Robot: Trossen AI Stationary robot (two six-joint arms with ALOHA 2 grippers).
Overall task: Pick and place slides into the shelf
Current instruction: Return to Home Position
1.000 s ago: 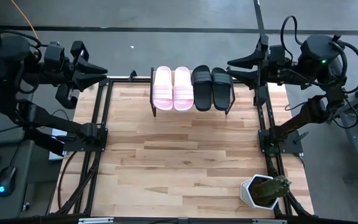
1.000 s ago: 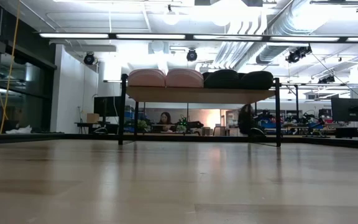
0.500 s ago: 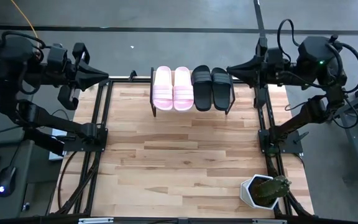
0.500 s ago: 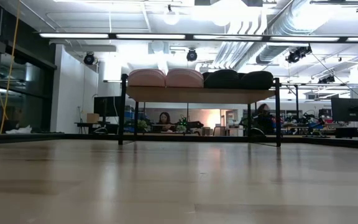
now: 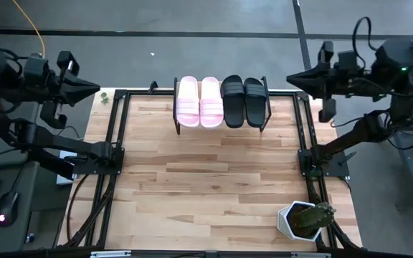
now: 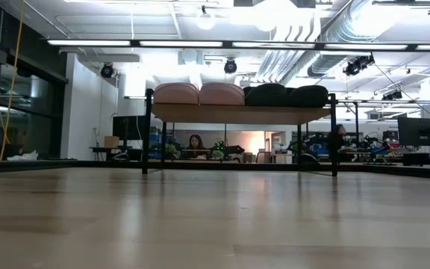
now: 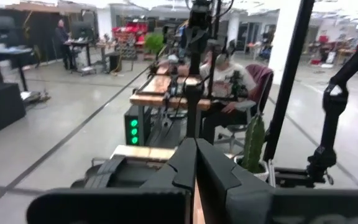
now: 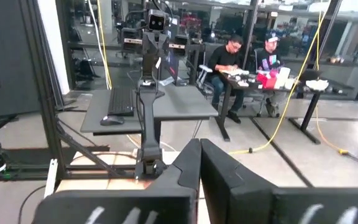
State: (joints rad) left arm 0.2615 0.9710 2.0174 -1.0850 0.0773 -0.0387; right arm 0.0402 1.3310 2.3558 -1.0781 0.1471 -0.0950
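Fingers of the left pincer lie pressed together with nothing between them, and the right pincer is the same, its tips meeting on empty air. Each is held up at its own far corner of the worktop, pointing inward toward the other. Between the two, and nearer the right pincer than the left, stands the shelf at the worktop's far edge. All four slides sit on it in one row, side by side and touching. The pink pair takes the end toward the left pincer and the black pair the end toward the right pincer. In the low view they rest level on the wooden top, with none overhanging or tipped. Well apart from both pincers, at the near corner on the right arm's side, a potted plant is the only other thing on the wood besides a small green sprig at the far corner on the left arm's side. As I judge it, the picking and placing is complete, since no slide lies loose anywhere in view. What is left appears to be only the parking of both arms.
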